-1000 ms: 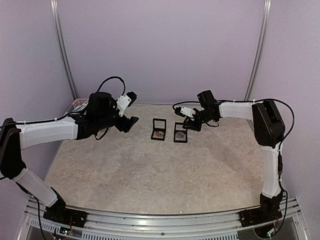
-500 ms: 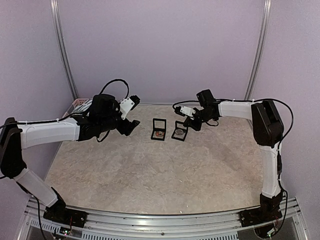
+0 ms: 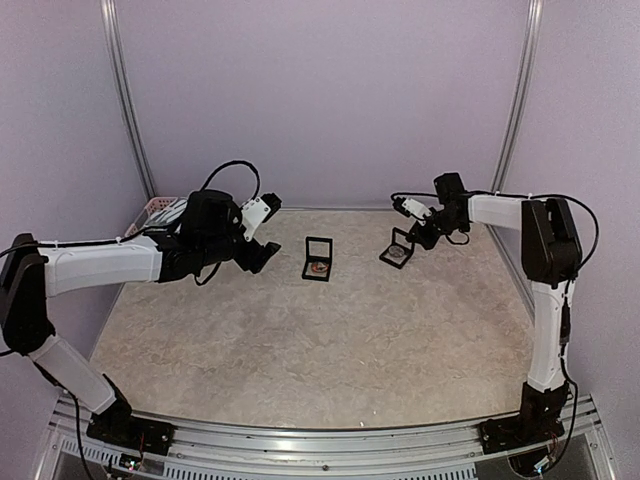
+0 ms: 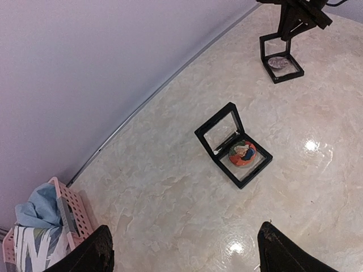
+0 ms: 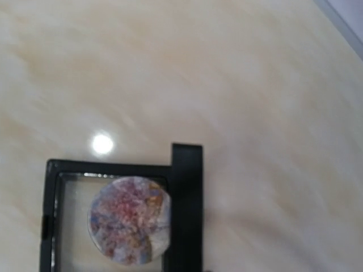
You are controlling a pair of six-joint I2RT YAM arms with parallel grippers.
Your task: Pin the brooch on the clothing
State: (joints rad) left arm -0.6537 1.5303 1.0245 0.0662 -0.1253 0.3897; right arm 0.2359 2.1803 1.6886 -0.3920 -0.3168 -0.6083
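Above the table (image 3: 300,340): my right gripper (image 3: 413,238) is clamped on the lid of one box (image 3: 397,254); my left gripper (image 3: 260,252) gapes.
Left wrist: the shirt (image 4: 35,208) sits bundled in the basket (image 4: 72,211), not yet laid out.
Right wrist: the brooch (image 5: 129,220) is boxed.
I judge this the box-moving step; next, the shirt needs spreading.

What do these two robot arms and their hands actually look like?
Both the left arm and right arm are smooth white tubes joined by bulky black housings. Thin black cables loop along them. The left hand and right hand are black two-finger pincers, each with a small white block mounted beside it. I see no markings.
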